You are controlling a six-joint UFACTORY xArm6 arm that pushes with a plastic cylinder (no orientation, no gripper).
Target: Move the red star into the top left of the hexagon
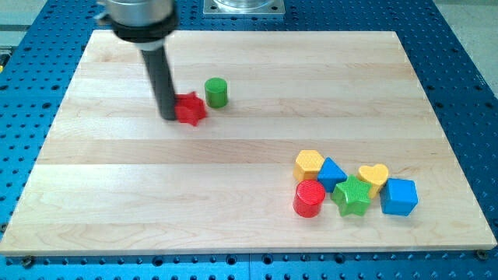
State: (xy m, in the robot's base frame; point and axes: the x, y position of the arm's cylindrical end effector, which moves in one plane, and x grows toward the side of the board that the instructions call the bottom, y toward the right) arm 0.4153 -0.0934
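On the wooden tabletop (233,163), upper-left quarter: my tip (169,117), the lower end of a straight dark rod hanging from a grey cylindrical housing at the view's top. It serves as the end effector; it has no jaws to open or close and holds nothing. The tip rests at the 9 o'clock side of the red star (190,108), touching it or very nearly so.

Red star: lies flat, one item, just at 3 o'clock of the tip. Green cylinder (216,92): upright, near the star at about 2 o'clock from it, apart from it by a narrow gap.

Lower-right quarter, well apart from the star, at roughly 4 o'clock from it, a cluster of six:
- Yellow hexagon (309,163), at the cluster's upper left.
- Blue block (332,173), shape not clear, just at 4 o'clock of the hexagon, touching or nearly touching it.
- Red cylinder (309,198), upright, at 6 o'clock of the hexagon.
- Green star (352,195), at 3 o'clock of the red cylinder, beside the blue block.
- Yellow heart (373,176), at 1 o'clock of the green star.
- Blue cube (399,196), at the cluster's right end, just beside the heart.

Surround: blue perforated base (459,78) on all sides of the tabletop.
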